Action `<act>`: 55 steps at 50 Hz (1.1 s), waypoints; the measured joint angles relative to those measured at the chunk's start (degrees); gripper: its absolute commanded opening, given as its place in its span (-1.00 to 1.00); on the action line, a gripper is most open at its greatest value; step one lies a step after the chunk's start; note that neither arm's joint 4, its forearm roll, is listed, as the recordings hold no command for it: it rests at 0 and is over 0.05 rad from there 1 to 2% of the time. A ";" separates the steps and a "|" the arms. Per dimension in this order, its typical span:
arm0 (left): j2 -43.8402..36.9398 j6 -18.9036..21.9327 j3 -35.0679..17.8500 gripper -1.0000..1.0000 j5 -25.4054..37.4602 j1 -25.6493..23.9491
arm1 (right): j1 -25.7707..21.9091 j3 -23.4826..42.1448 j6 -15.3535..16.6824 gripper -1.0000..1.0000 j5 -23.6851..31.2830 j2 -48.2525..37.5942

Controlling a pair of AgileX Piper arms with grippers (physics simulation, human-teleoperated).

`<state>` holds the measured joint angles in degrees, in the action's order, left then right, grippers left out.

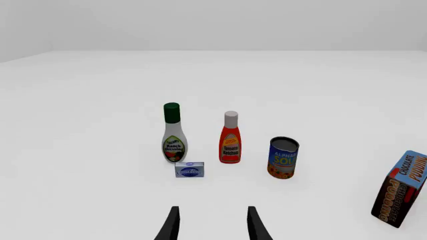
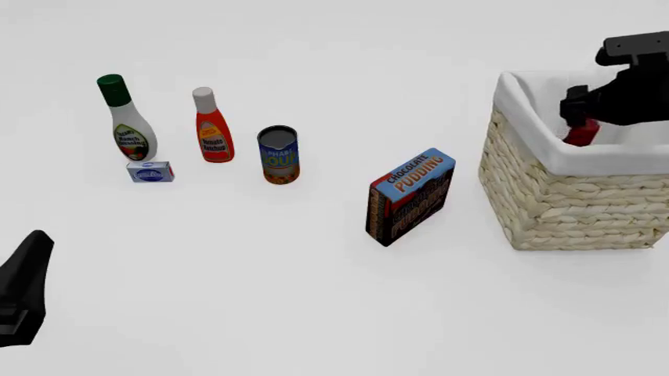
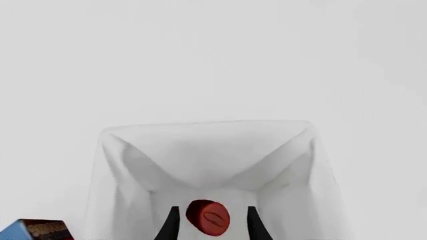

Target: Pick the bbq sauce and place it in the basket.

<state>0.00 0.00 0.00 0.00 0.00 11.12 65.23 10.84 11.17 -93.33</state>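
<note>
The bbq sauce shows only its red cap [image 2: 581, 133] inside the basket [image 2: 565, 204], about midway between the left and right sides of the white liner; its body is hidden. In the right wrist view the cap [image 3: 208, 217] sits between the fingers with a small gap on each side, above the liner [image 3: 207, 127]. My right gripper [image 2: 577, 116] hangs over the basket just above the cap, jaws apart. My left gripper [image 2: 31, 258] is open and empty at the near left, and in the left wrist view [image 1: 212, 225] it faces the bottles from a distance.
At the far left stand a white ranch bottle with a green cap [image 2: 128, 121], an orange-red ketchup bottle [image 2: 212, 129], a soup can [image 2: 278, 155] and a small blue-white box [image 2: 150, 171]. A chocolate pudding box [image 2: 410, 196] stands left of the basket.
</note>
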 measured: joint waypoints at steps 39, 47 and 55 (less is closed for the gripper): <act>0.00 0.00 0.00 1.00 0.00 0.00 | -2.23 5.09 1.62 1.00 8.03 9.60; 0.00 0.00 0.00 1.00 0.00 0.00 | -2.54 5.39 1.80 1.00 9.34 11.97; 0.00 0.00 0.00 1.00 0.00 0.00 | -2.95 5.46 1.73 1.00 10.32 14.34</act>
<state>0.00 0.00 0.00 0.00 0.00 8.16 70.68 12.57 21.50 -78.99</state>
